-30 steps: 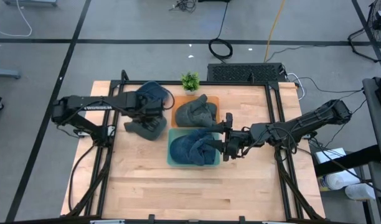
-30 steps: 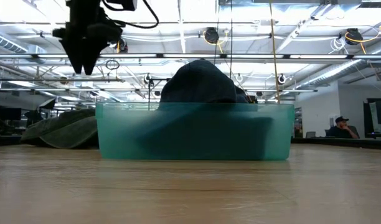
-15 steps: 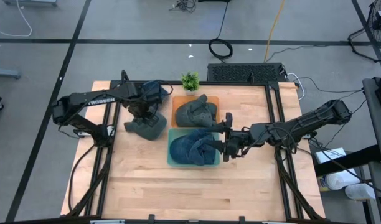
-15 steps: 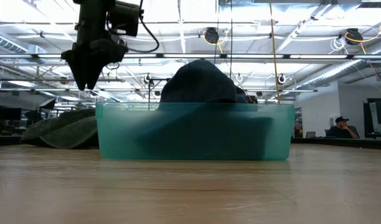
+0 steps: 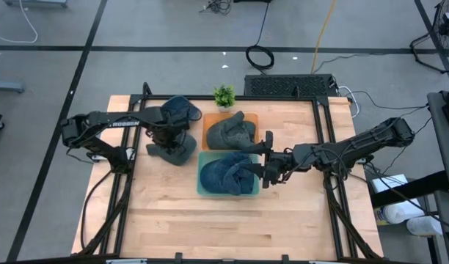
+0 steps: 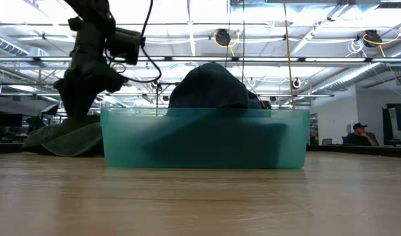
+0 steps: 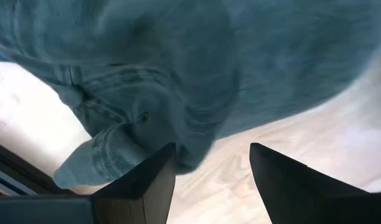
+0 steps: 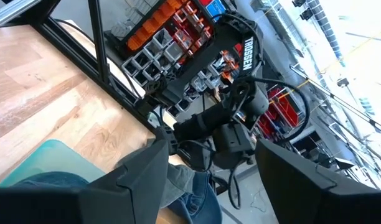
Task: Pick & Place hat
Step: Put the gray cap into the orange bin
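A blue denim hat [image 5: 179, 108] lies at the table's far left, with a dark green hat [image 5: 173, 152] just nearer on the wood. My left gripper [image 5: 169, 136] is open and low over them. In its wrist view the dark green hat [image 7: 240, 62] fills the upper part of the picture, and the gripper [image 7: 212, 152] stands at the hat's edge with bare wood between the fingers. Another blue hat [image 5: 224, 174] sits in a teal bin [image 5: 199, 187]. My right gripper [image 5: 265, 170] is open at the bin's right rim. My left gripper comes down from above at the dark green hat's folded edge [image 7: 184, 152]. One fingertip [image 7: 162, 168] stands right beside that fold. I cannot tell whether it touches the cloth.
An orange tray [image 5: 252, 117] behind the bin holds a grey-green hat [image 5: 230, 132]. A small plant [image 5: 224, 95] stands at the far edge. In the low view the teal bin [image 6: 207, 141] blocks the middle, with the dark green hat [image 6: 63, 136] to its left. Bare wood lies toward the near edge.
My left gripper has come down from well above the table to just over the two hats at the far left, turning as it dropped. The hats and my right arm have kept still.
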You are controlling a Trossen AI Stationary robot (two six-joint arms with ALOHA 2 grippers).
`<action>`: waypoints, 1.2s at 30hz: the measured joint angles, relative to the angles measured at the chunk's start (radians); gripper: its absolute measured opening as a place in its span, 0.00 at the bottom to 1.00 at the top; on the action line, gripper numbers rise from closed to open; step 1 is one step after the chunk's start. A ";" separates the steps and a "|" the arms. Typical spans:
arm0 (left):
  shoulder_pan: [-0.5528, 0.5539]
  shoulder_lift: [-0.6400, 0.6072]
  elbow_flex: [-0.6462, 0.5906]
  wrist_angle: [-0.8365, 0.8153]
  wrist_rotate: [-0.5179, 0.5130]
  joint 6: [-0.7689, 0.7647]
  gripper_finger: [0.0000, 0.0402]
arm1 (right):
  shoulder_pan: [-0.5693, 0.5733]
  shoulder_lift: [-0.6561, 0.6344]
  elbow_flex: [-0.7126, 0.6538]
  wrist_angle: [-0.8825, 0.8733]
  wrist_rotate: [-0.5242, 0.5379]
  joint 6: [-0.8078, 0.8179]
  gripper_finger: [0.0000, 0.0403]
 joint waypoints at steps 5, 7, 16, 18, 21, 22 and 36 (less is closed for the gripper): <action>0.006 0.000 -0.028 0.009 -0.020 0.049 0.49 | 0.000 0.000 0.000 -0.005 0.000 0.001 0.58; 0.006 0.000 -0.028 0.014 -0.019 0.075 0.42 | 0.000 0.000 0.000 -0.005 0.000 -0.001 0.58; 0.006 0.000 -0.028 0.039 -0.019 0.122 0.04 | 0.000 0.000 0.000 -0.003 0.002 -0.013 0.58; 0.006 0.000 -0.028 0.041 -0.018 0.132 0.02 | 0.000 0.000 0.000 -0.003 0.002 -0.015 0.58; 0.007 0.000 -0.028 0.044 0.037 0.210 0.02 | 0.000 0.000 0.000 0.004 0.003 -0.036 0.58; 0.006 0.000 -0.028 0.044 0.050 0.228 0.02 | 0.000 0.000 0.000 0.007 0.003 -0.038 0.58; -0.023 -0.006 0.066 -0.101 -0.011 0.226 0.00 | 0.000 0.000 0.000 0.019 0.003 -0.036 0.58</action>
